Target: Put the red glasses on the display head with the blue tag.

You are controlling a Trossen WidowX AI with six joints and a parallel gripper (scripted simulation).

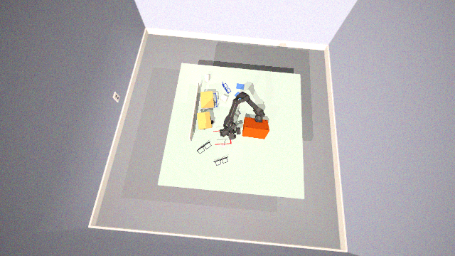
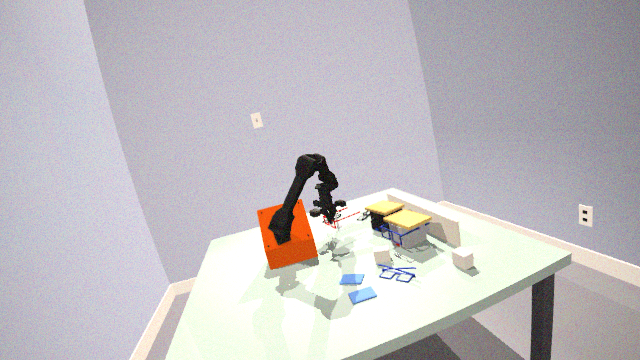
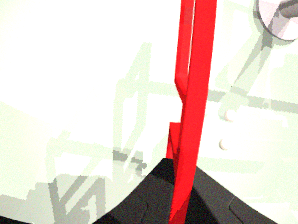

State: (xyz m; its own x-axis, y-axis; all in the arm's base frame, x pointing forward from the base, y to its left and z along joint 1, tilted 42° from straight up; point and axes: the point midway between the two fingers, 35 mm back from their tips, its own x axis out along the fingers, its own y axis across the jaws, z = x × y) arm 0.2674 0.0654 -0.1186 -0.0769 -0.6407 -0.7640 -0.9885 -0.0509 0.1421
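Observation:
My gripper (image 1: 230,136) (image 2: 331,220) (image 3: 173,168) is shut on the front frame of the red glasses (image 1: 223,144) (image 2: 347,217) (image 3: 199,65). It holds them above the table, with both temples reaching toward the side where the heads stand. A black head (image 2: 377,221) (image 1: 204,120) with a yellow top stands nearest the gripper, a short way off; its face and tag cannot be made out. A grey head (image 2: 412,238) (image 1: 207,99) with a yellow top stands beside it, wearing blue glasses (image 2: 391,234). A small red mark (image 2: 397,245) shows low on its front. No blue tag can be made out.
An upright board (image 1: 194,114) (image 2: 448,229) stands behind the heads. Black glasses (image 1: 204,146) (image 1: 222,159) lie on the near side in the top view. Blue glasses (image 2: 397,274), two blue flat pieces (image 2: 352,279) (image 2: 362,295) and two white blocks (image 2: 382,256) (image 2: 463,258) are on the other side. An orange block (image 1: 256,129) (image 2: 292,255) is at the arm's base.

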